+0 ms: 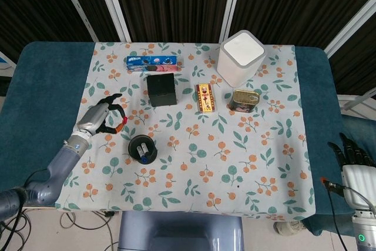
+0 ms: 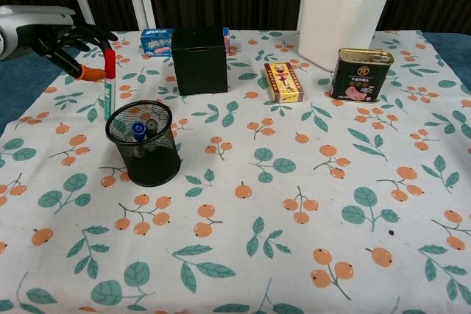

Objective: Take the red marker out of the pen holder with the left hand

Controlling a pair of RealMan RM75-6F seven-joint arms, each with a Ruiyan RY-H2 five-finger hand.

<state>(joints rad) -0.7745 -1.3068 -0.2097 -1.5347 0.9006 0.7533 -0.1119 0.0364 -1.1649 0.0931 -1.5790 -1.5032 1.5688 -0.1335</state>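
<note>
Left hand [image 2: 55, 38] pinches the red marker [image 2: 108, 79], out of the pen holder [image 2: 143, 145].
The marker hangs upright from the fingertips; the holder stands just below and right of the hand on the tabletop [image 2: 294, 255]. Right hand [image 1: 352, 160] rests off the tabletop edge, fingers straight, holding nothing.

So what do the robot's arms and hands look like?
The left arm is smooth grey metal with a silver ring at the wrist. The left hand has a silver back, black fingers and an orange tip on one finger. The right hand has black fingers on a white wrist, with a black cable, an orange tip on its thumb and a small green light lower down.
</note>
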